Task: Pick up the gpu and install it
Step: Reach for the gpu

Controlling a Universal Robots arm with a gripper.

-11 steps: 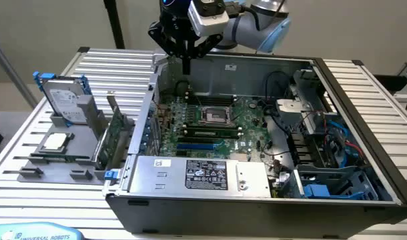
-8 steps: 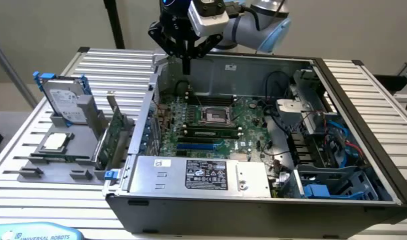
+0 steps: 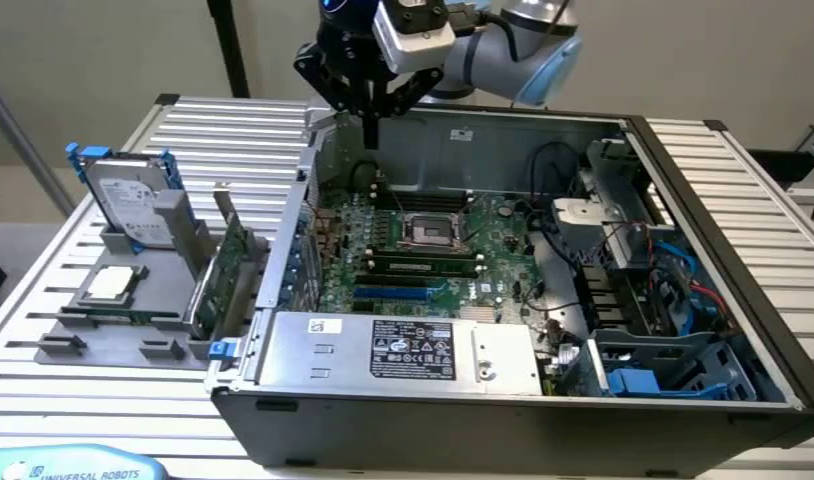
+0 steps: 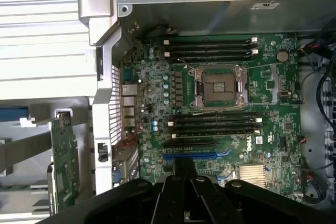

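Note:
The gpu (image 3: 228,272) is a thin green card with a silver bracket. It stands on edge in a slot of the grey holder (image 3: 114,330), just outside the case wall on the exterior view's left. In the wrist view the gpu (image 4: 64,162) lies beyond the perforated case wall. My gripper (image 3: 371,135) hangs over the far end of the open computer case, above the motherboard (image 3: 421,235), with its fingers shut together and nothing between them. In the wrist view the gripper (image 4: 185,167) points down near the blue slot (image 4: 190,156) of the motherboard (image 4: 220,108).
A silver hard drive (image 3: 124,198) with blue rails stands in the holder, and a small square chip (image 3: 114,283) lies in front of it. The case (image 3: 727,250) holds a power supply (image 3: 394,348), cables and drive bays. All of it rests on a ribbed metal table (image 3: 60,390).

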